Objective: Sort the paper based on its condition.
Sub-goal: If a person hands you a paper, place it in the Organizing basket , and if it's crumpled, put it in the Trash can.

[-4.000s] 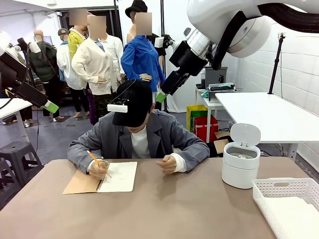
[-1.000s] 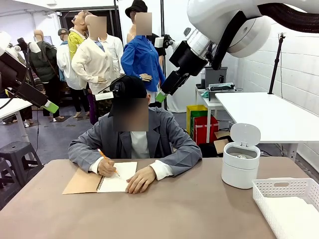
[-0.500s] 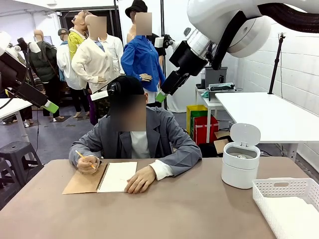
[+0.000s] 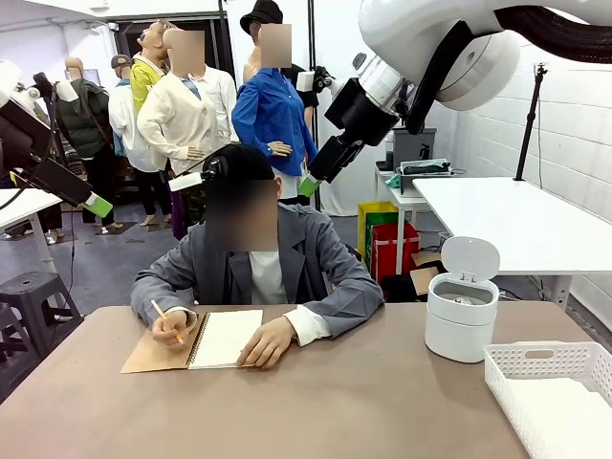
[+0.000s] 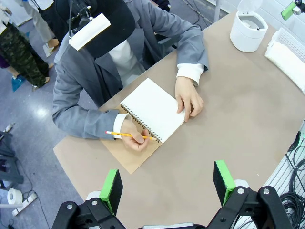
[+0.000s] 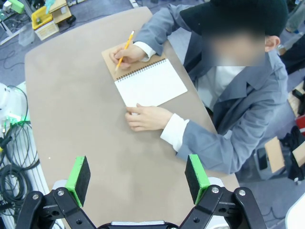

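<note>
Shifted off the white page, the person's pencil hand is now being rested on the brown cover at the left of the open notebook, while the other hand is being pressed on the page's right edge. Both grippers are being held high above the notebook: the left gripper with fingers spread wide and nothing between them, the right gripper likewise spread and empty. Paper is being held in the white basket, well right of the notebook, with a white bin between.
</note>
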Available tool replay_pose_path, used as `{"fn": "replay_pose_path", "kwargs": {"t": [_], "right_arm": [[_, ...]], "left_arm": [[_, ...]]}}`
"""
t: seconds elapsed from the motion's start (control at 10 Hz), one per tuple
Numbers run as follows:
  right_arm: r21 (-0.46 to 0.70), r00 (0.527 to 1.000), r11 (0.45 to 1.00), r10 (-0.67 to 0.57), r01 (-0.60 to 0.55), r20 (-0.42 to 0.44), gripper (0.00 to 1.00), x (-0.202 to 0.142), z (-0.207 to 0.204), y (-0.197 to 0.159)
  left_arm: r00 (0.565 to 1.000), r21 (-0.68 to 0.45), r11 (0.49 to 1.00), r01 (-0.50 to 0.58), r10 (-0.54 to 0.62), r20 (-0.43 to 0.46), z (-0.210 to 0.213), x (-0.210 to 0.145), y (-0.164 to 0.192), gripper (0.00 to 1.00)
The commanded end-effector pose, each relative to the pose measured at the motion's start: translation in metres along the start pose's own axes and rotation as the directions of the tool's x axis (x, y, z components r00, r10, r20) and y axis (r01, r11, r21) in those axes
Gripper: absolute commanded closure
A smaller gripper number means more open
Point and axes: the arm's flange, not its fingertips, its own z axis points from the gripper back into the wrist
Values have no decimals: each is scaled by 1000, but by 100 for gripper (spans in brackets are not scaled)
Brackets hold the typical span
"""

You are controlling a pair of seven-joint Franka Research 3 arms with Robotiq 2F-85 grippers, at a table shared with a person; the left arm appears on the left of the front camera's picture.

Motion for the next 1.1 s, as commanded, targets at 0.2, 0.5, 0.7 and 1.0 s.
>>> {"fn": "replay_pose_path", "kwargs": {"t": [0.2,0.5,0.7,1.0], "right_arm": [[2,1000,1000,-8,8,1,0,0,1,1],[2,1000,1000,-8,8,1,0,0,1,1],[2,1000,1000,-8,8,1,0,0,1,1],[2,1000,1000,-8,8,1,0,0,1,1]], "left_arm": [[1000,1,1000,3,-3,0,0,0,1,0],[1000,1,1000,3,-3,0,0,0,1,0],[1000,1,1000,3,-3,0,0,0,1,0],[1000,1,1000,3,-3,0,0,0,1,0]]}}
